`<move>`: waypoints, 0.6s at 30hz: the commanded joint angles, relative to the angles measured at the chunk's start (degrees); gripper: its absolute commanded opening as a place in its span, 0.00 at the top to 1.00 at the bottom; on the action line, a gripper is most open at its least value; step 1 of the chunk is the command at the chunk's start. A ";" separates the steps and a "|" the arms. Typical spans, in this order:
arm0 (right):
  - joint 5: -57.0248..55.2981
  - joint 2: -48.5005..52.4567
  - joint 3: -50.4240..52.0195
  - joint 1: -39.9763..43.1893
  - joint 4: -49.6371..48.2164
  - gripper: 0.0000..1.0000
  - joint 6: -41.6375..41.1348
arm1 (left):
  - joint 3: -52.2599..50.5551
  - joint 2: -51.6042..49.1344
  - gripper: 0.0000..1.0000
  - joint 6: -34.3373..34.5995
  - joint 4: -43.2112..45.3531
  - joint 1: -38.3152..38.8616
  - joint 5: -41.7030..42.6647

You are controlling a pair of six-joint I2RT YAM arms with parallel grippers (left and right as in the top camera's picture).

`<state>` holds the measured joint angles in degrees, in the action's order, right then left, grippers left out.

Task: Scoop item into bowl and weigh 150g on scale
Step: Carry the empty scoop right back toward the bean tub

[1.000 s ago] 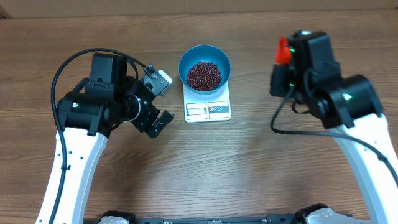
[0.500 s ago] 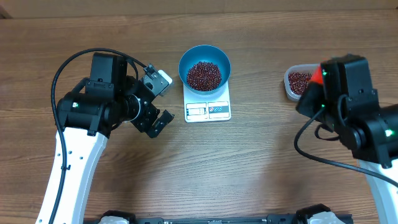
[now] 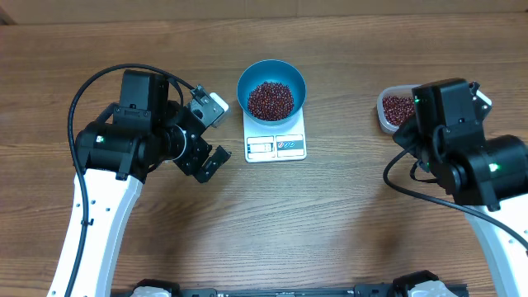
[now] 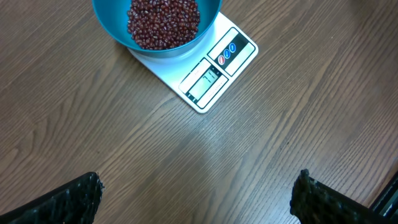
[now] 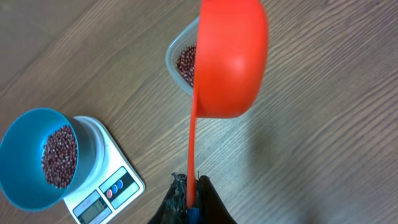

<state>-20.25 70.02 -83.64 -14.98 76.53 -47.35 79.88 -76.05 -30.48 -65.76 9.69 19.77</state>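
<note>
Beans (image 3: 271, 99) are in the blue bowl (image 3: 244, 86), which sits on the scale (image 3: 276, 147), centre of the table (image 3: 330, 231) toward the far edge. Left gripper (image 3: 215, 132): jaws wide apart, empty, just left of the scale. Right gripper (image 5: 189, 200): clamped on the orange scoop (image 5: 230, 59) handle, near the bean tub (image 3: 382, 112) by the right edge.

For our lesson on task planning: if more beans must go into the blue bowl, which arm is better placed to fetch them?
Probably the right. The right gripper is shut on the orange scoop, close to the clear tub of beans. The left gripper is open and empty.
</note>
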 commanded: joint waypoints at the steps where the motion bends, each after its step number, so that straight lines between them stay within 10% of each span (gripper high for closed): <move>1: -2.36 -0.52 1.90 0.28 -2.01 0.96 -0.81 | 0.92 -0.44 0.00 -1.29 -0.02 -0.31 1.01; 18: -6.08 7.04 3.72 0.76 -9.16 0.96 -0.39 | 0.92 -0.44 0.00 -1.29 -0.02 -0.31 1.01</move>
<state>-24.84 75.35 -80.12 -14.98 68.23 -47.75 79.88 -76.05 -30.48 -65.76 9.69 19.77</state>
